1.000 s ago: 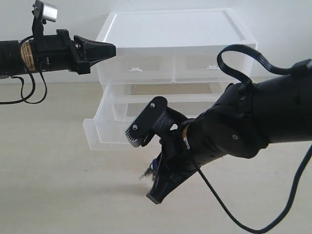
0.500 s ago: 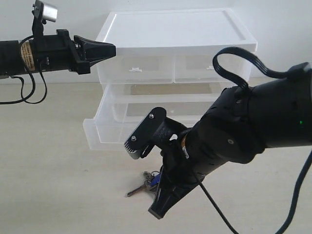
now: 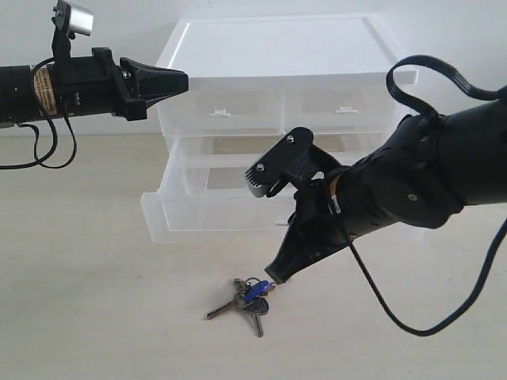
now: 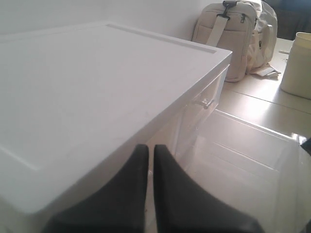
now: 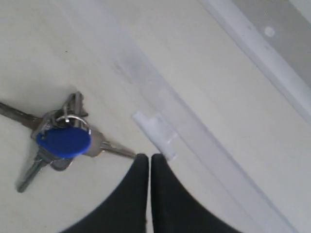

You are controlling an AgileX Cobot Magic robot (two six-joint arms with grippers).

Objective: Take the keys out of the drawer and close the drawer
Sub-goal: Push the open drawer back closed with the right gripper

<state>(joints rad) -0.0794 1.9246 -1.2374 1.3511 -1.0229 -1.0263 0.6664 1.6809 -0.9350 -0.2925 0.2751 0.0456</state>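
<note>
The keys [image 3: 245, 298] lie on the table in front of the cabinet, a silver bunch with a blue tag [image 5: 63, 141]. The drawer [image 3: 198, 214], full-width and translucent, stands pulled out of the cabinet; its small centre tab [image 5: 155, 128] shows in the right wrist view. My right gripper [image 3: 273, 275] hangs shut and empty just above the keys, its tips [image 5: 148, 158] between the keys and the tab. My left gripper [image 3: 181, 78] is shut and empty, held in the air at the cabinet's upper left corner [image 4: 147, 148].
The white plastic cabinet [image 3: 277, 55] has two half-width drawers [image 3: 222, 111] above the open one. A beige bag [image 4: 238, 29] and a pale container [image 4: 297, 63] stand beyond it in the left wrist view. The right arm's black cable [image 3: 428, 75] loops over the cabinet's right side.
My right gripper has let the keys down onto the table and risen up and to the right, away from them. The drawer shifted slightly right. The left arm stayed still.
</note>
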